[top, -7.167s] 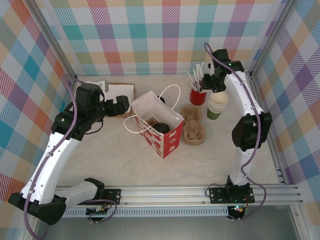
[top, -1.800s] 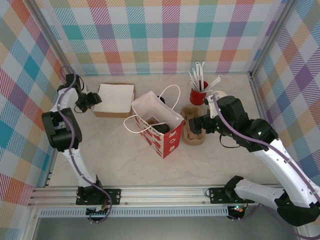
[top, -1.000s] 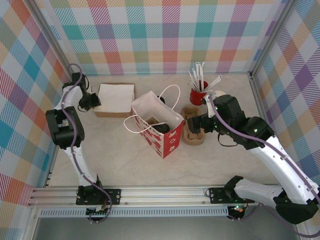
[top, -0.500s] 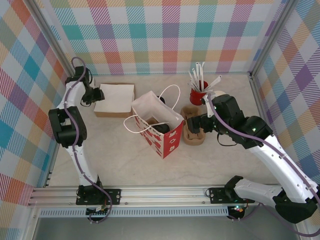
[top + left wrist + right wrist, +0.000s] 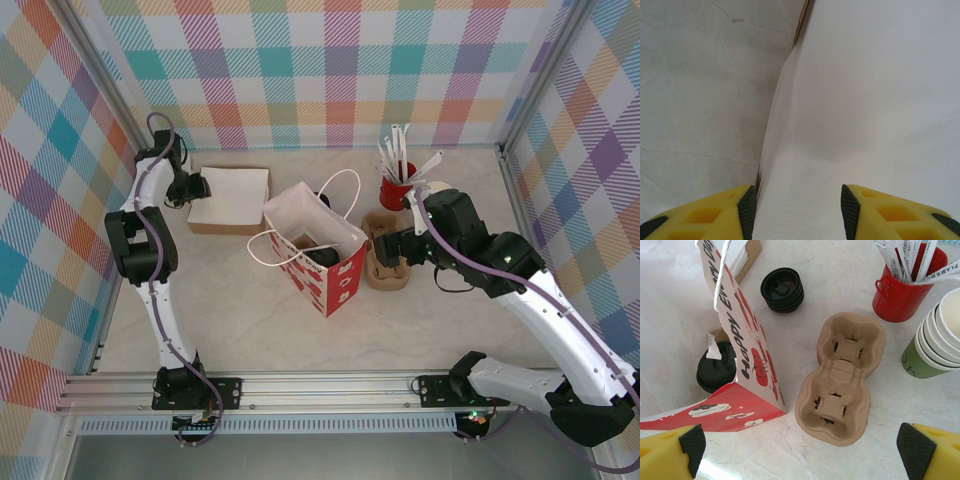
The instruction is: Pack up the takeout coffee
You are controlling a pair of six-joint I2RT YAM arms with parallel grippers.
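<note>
1. The coffee [image 5: 322, 255] sits inside the gift bag [image 5: 340, 275]. From the top cam I see only its black lid; the bag walls hide the cup body. The R wrist cam shows the same lid w/ a small white tab on it.
2. Left hand [image 5: 797, 207]: fingers spread, cut off by the frame bottom. White napkins [image 5: 865, 100] lie under them, too close-up to tell if touching. A brown box edge [image 5: 801, 25] peeks out at top.
3. Right hand [image 5: 800, 440]: fingers wide apart, pinching nothing, only the tips showing at the frame corners. It hangs above the cardboard cup carrier [image 5: 840, 375].
4. A stack of black lids [image 5: 782, 289] stands behind the bag, half hidden from the top cam. A stack of cups [image 5: 935, 335] is cut by the R edge, w/ a red cup of straws [image 5: 900, 295] just beside it.
5. Worktop [image 5: 250, 330]: pale, marble-look, faint veins. Plaid cloth walls [image 5: 330, 70] stand on three sides, and a metal rail [image 5: 340, 385] runs along the near edge.
</note>
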